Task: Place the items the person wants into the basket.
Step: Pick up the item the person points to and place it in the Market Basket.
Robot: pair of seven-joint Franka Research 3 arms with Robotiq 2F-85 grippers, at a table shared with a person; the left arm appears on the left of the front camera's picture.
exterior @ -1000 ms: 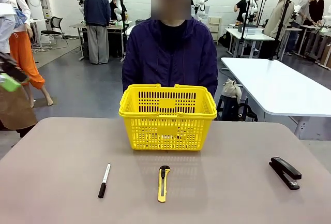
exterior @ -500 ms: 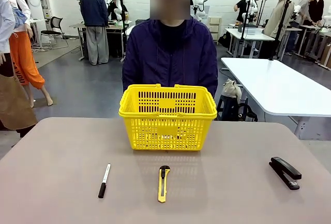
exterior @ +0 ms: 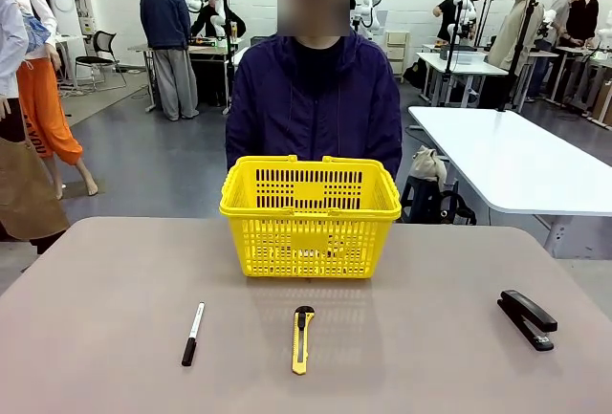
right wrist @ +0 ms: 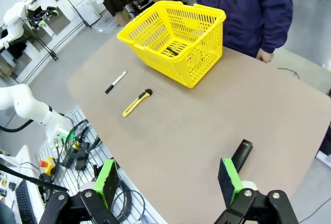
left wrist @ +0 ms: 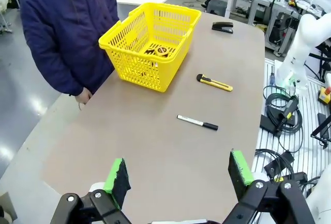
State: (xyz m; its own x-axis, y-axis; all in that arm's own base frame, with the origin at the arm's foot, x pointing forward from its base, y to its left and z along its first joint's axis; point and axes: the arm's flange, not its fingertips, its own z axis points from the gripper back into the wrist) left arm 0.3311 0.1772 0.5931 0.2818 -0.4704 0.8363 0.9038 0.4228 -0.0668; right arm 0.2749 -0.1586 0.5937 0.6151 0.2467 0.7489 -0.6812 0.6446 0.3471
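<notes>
- Basket (exterior: pixel 311 242) stands upright at the far middle of the table (exterior: pixel 430 366), just in front of the person (exterior: pixel 316 108).
- From the left wrist I see a tape measure (left wrist: pixel 163 51) on the basket floor, with a thin dark thing beside it that is too small to name.
- Marker (exterior: pixel 192 335) lies on the table on my near left, cap toward me, well apart from the basket.
- Knife (exterior: pixel 301 338) lies near the middle, just right of the marker and in line with the basket.
- Stapler (exterior: pixel 527 318) sits far right, apart from everything else.
- Left gripper (left wrist: pixel 178 171) hangs above the table's left end, fingers wide apart, holding nothing.
- Right gripper (right wrist: pixel 167 179) hangs above the right end, fingers wide apart and empty, with the stapler just past one pad.
</notes>
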